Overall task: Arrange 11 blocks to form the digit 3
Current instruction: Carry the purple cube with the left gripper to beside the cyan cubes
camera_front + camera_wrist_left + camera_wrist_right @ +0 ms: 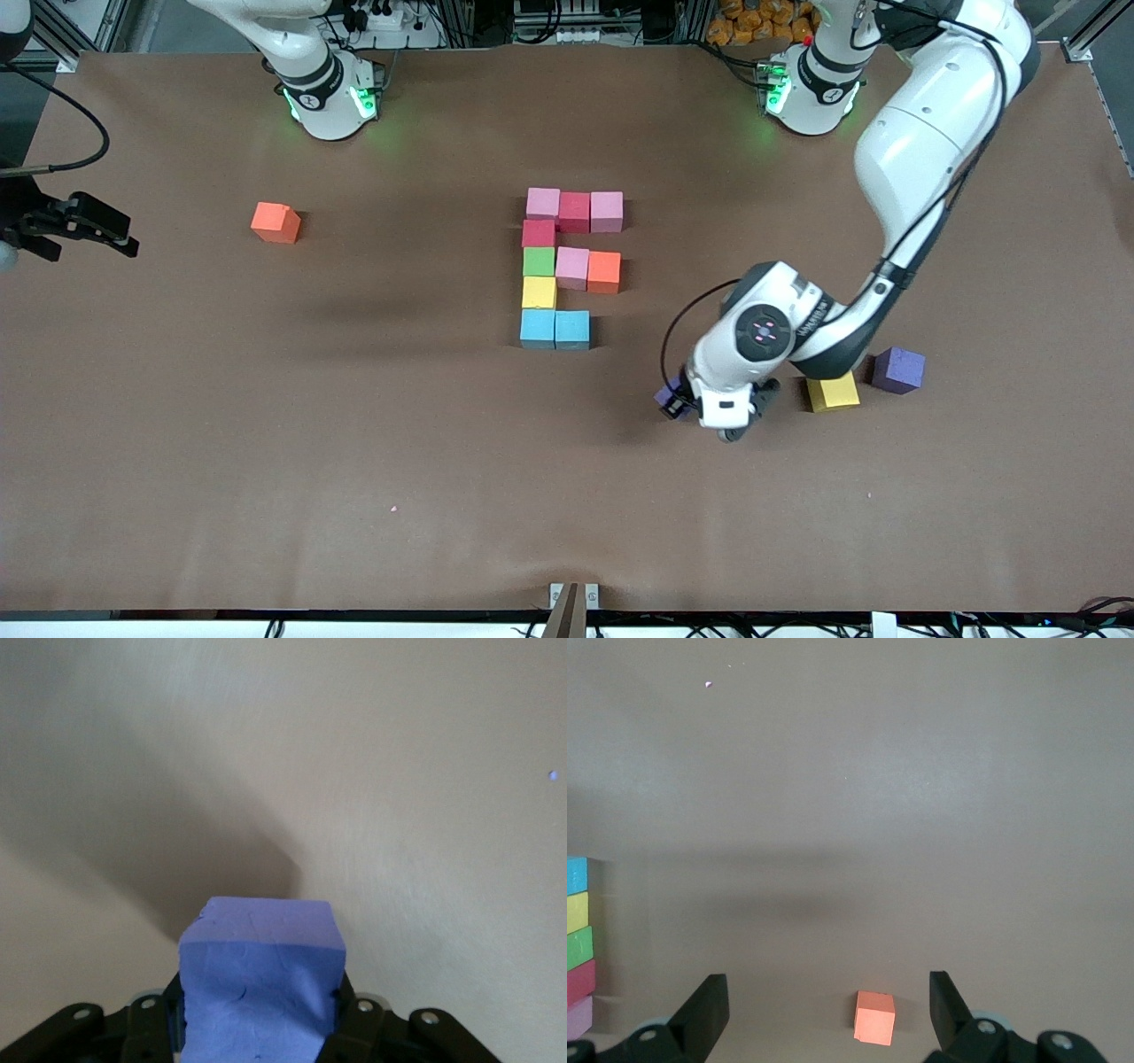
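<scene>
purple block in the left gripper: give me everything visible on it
The purple block is a matte foam cube with faintly creased faces and soft edges, bluish-purple in the left wrist view. It sits clamped between the fingers of the left gripper, one on each side face, lifted above the bare table and casting a shadow. From the front only a corner shows past the wrist.

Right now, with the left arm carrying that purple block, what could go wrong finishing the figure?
1. The left gripper holds the purple block by its upper part only; it might tilt on release.
2. The open slot beside the light blue blocks is tight, so setting down could nudge them or the orange block in the middle bar.
3. The loose yellow block lies close under the arm and could get swept.
</scene>
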Available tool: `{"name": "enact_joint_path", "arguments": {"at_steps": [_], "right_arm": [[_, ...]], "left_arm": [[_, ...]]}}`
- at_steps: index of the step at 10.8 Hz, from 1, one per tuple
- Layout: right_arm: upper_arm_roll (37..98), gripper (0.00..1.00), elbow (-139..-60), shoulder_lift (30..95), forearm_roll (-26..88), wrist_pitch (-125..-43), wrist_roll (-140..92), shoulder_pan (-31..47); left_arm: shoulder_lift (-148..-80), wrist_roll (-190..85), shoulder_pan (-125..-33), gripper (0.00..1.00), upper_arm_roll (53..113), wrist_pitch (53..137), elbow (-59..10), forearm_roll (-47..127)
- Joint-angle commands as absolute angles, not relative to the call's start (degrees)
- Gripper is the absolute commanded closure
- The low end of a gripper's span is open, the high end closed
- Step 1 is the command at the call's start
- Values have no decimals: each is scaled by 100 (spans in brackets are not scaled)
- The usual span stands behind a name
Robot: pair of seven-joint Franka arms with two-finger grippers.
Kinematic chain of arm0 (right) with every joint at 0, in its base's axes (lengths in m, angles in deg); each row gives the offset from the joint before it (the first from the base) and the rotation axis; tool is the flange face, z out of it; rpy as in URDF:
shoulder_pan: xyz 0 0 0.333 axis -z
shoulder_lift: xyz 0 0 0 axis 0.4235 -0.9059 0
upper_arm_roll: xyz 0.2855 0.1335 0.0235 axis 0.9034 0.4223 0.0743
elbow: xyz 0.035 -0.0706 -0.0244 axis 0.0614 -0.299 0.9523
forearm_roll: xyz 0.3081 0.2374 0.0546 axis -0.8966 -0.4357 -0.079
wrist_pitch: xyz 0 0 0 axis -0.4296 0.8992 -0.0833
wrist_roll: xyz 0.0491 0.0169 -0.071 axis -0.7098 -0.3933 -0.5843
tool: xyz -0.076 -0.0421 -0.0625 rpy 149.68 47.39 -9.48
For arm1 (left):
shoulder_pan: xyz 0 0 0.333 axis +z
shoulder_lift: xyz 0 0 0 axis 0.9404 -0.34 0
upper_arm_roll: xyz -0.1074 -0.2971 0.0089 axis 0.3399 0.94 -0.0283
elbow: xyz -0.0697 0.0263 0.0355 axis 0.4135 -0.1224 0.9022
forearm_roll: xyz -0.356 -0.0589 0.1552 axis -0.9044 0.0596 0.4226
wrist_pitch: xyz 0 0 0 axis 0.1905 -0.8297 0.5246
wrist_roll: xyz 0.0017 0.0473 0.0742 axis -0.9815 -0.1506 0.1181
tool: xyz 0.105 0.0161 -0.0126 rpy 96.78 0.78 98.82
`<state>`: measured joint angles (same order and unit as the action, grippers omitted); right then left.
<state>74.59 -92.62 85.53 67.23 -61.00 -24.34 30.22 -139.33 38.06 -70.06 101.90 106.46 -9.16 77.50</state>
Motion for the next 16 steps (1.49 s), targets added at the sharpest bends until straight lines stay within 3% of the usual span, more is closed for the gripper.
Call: {"name": "enact_joint_path", "arguments": {"at_steps": [1, 10, 16], "right_arm": [[7528, 0, -9239, 8565, 6669, -6058, -2517, 3112], [7528, 0, -9248, 8556, 6660, -6067, -2517, 3103], [7528, 0, -9248, 8565, 6660, -6031, -2517, 3112]], "left_arm": [[-13716, 5590, -7336, 84, 10142, 10653, -1096, 7696], [-13374, 8645, -7715, 88, 10229, 10601, -1807, 7730], [-13320, 9025, -7882, 88, 10238, 10609, -1940, 7975]]}}
